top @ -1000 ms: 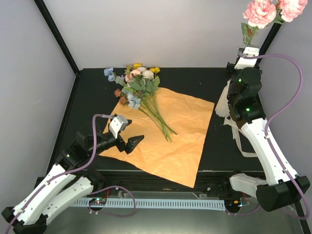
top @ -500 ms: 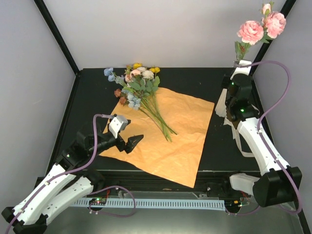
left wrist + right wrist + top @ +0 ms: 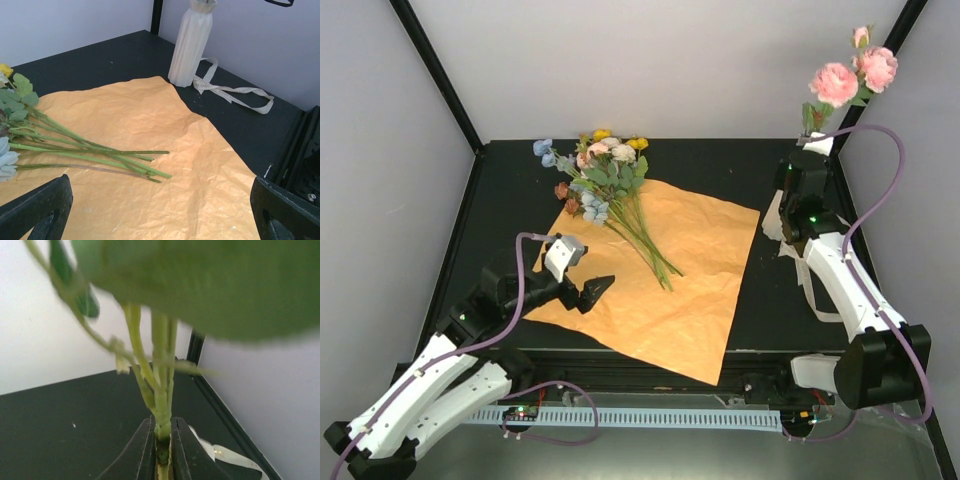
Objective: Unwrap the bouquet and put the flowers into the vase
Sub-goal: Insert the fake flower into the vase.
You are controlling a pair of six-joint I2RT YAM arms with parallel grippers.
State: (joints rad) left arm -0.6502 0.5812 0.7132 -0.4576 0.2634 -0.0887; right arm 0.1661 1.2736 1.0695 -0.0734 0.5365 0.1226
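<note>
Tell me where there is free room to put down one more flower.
Bare: the right half of the orange paper, between the stems and the vase; also the black table behind the paper, right of the blooms. Crowded: the right edge, with vase, ribbon and right arm; the near left, under the open left fingers.

Black table [image 3: 510,190], pale walls [image 3: 620,60], black corner post [image 3: 433,75], slotted white cable duct [image 3: 640,417]
</note>
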